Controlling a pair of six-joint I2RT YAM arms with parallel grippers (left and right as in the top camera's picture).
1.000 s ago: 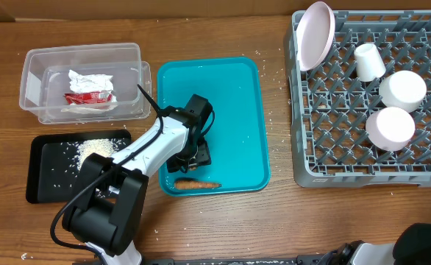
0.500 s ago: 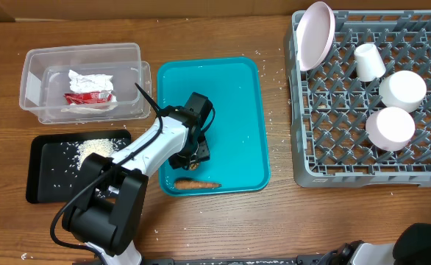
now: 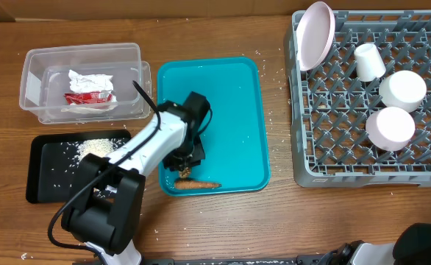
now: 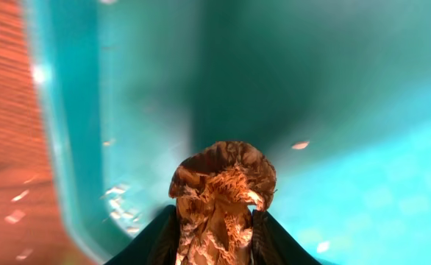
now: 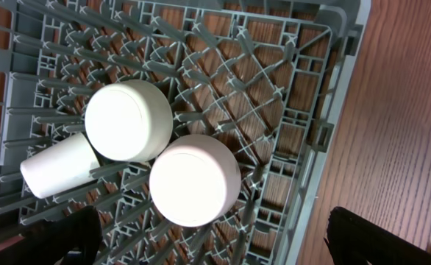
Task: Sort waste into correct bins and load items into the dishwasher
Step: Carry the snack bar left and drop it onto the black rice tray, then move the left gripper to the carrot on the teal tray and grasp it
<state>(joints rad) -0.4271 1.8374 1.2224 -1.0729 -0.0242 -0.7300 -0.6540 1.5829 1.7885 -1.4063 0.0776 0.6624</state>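
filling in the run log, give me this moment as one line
left gripper: pinching brown lump on teal tray | right gripper: open over dish rack | carrot: on tray

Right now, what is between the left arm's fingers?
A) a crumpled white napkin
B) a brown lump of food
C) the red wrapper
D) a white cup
B: the left wrist view shows a brown lump of food wedged between the left arm's fingers, with the teal tray behind it.
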